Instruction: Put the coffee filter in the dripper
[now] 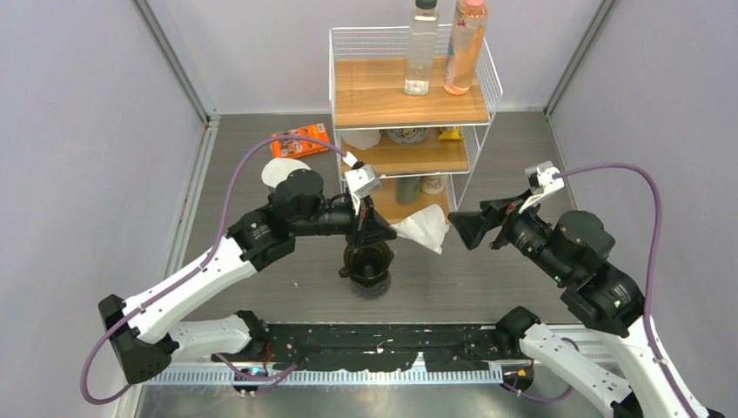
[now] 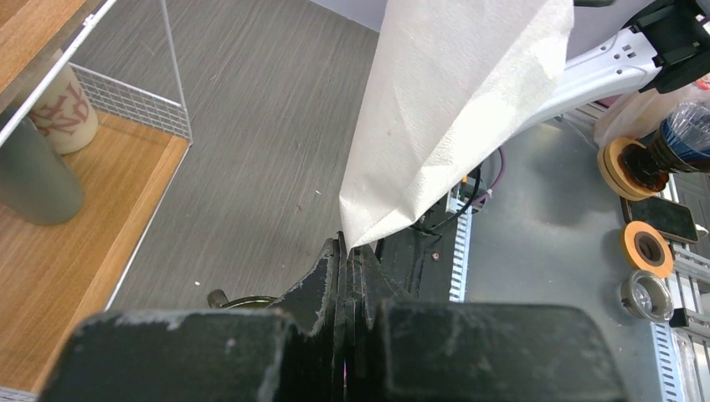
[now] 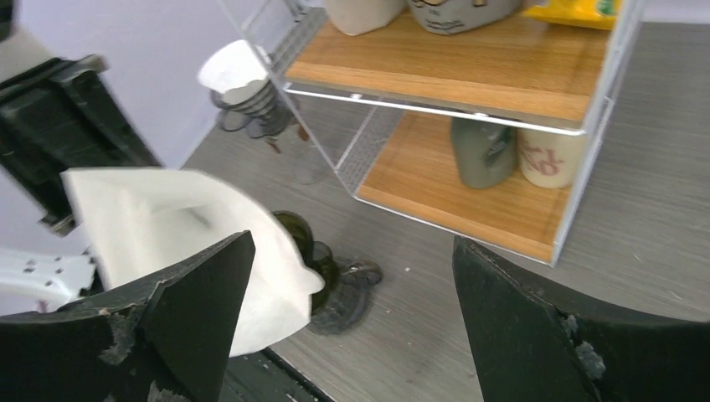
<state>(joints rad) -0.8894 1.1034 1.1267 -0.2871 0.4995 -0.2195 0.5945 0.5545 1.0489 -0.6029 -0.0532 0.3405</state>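
Above the dark dripper [image 1: 367, 263], left gripper [image 2: 345, 251] pinches a white cone-shaped paper filter [image 2: 452, 109]; right gripper [image 3: 352, 243] gapes empty.

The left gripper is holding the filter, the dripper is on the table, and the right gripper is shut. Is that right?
Not quite. The right gripper is open, its jaws wide apart, as the right wrist view shows. The left gripper does hold the filter, and the dripper is on the table.

coffee filter [image 1: 424, 228]: white | dripper [image 1: 367, 261]: dark olive | table [image 1: 487, 279]: grey, grained | shelf [image 1: 383, 100]: tan
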